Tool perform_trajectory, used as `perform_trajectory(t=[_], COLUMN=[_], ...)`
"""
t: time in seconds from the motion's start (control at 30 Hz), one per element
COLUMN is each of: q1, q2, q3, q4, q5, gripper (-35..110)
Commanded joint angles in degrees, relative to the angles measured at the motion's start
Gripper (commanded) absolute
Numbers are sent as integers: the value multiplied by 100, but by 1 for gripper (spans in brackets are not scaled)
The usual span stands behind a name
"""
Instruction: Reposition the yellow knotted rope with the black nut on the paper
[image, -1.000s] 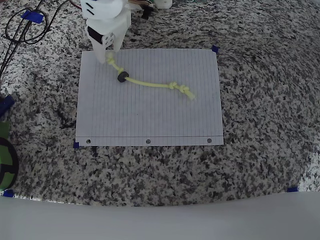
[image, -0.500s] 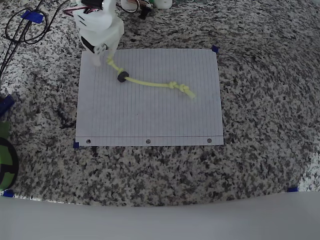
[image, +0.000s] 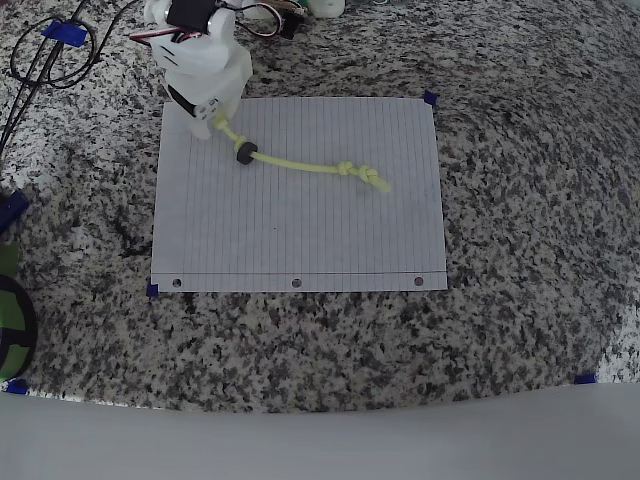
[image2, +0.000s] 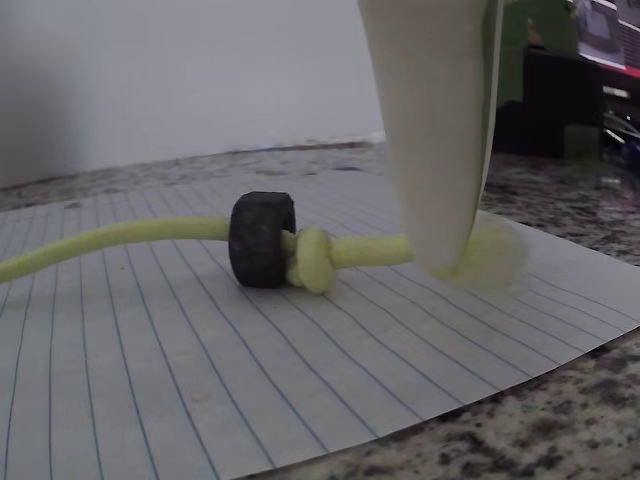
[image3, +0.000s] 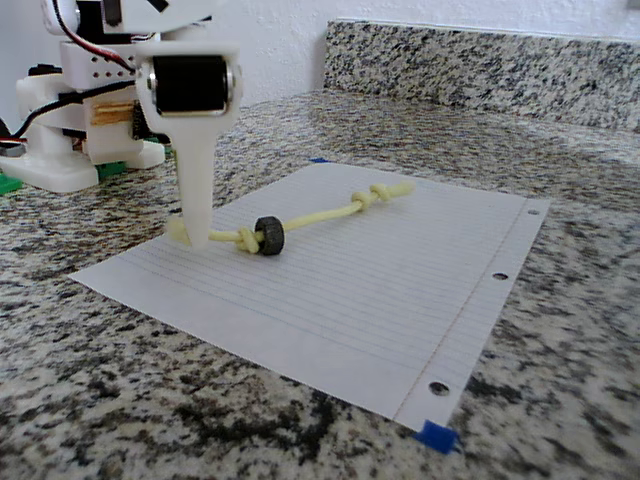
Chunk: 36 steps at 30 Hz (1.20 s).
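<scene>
Worktop (image: 520, 200): one speckled granite surface; it carries the sheet and the arm's base at the far edge in the overhead view.
Paper (image: 300, 230): one white lined sheet, flat, three punched holes along its near edge in the overhead view; blue tape marks sit at two of its corners.
Gripper (image: 207, 125): one, white, pointing down at the paper's far-left corner in the overhead view. In the fixed view its fingers (image3: 196, 215) narrow to a single tip planted on the cord's frayed end. It looks clenched on that end, though no view shows the pinch itself clearly, so I cannot tell for certain.
Yellow knotted rope (image: 300, 166): one pale yellow-green cord lying on the paper, running from the far-left corner toward the middle of the sheet's far half; one knot beside the nut, a knot cluster near the free end.
Black nut (image: 243, 154): one, threaded on the cord, standing on edge and touching the knot just beside the gripper, seen close in the wrist view (image2: 262, 239).
Change: over the last second the gripper's body has swung left and back toward the far edge; the cord's free end has hardly moved; the nut barely moved.
</scene>
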Motion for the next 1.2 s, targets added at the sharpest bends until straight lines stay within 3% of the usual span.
perform_trajectory(t=[0.0, 0.5, 0.63, 0.9, 1.17], q1=[-53, -167, -167, -141, -105], q2=[9, -220, -220, -220, -246], q3=[-176, -167, -167, -167, -167], q4=[-35, -141, -167, -211, -308], q5=[-44, -44, -44, -44, -44], gripper=[42, 39, 27, 21, 4])
